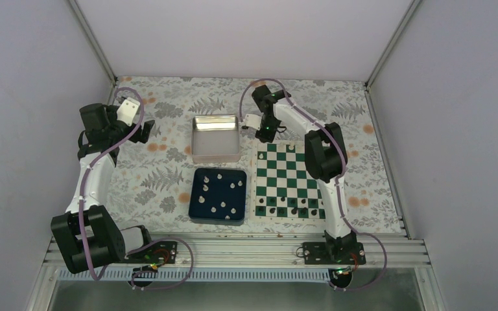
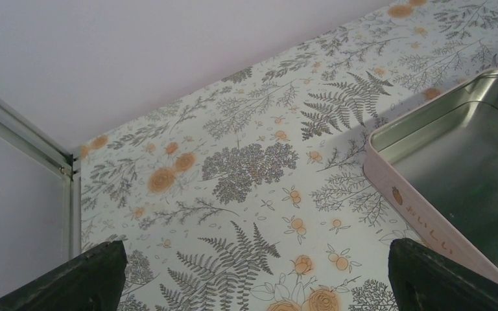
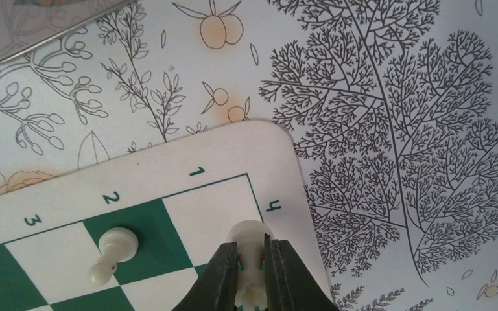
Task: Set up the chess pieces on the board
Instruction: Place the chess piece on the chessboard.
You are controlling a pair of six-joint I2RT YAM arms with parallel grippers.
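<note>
The right claw (image 3: 251,254) was all but closed, its two fingers pinched on the waist of a white piece (image 3: 249,232). The thing to be placed was therefore in its grasp, not lying off to any side. The left claw (image 2: 256,259) stood spread wide with nothing in it, well apart from the board (image 1: 257,184) and out past the far tin, which left the right arm plainly the nearer. The table (image 1: 155,175), in a fern-and-flower print, carried everything. The board lay before the right arm, and the right claw hung over its far left corner. Left of the board sat the dark blue tray (image 1: 198,194) with more white chess pieces (image 1: 221,208) scattered in it. Beyond the tray, off the board's far left corner, was the metal tin (image 1: 216,118). Black pieces (image 1: 292,207) filled the board's near rows. One white pawn (image 3: 113,249) sat on a green square just beside the held piece. The held piece's long axis seemed upright, head up and base toward the board, matching the pawn's lean. I judged the coming move to be a straight lowering onto the corner square.
</note>
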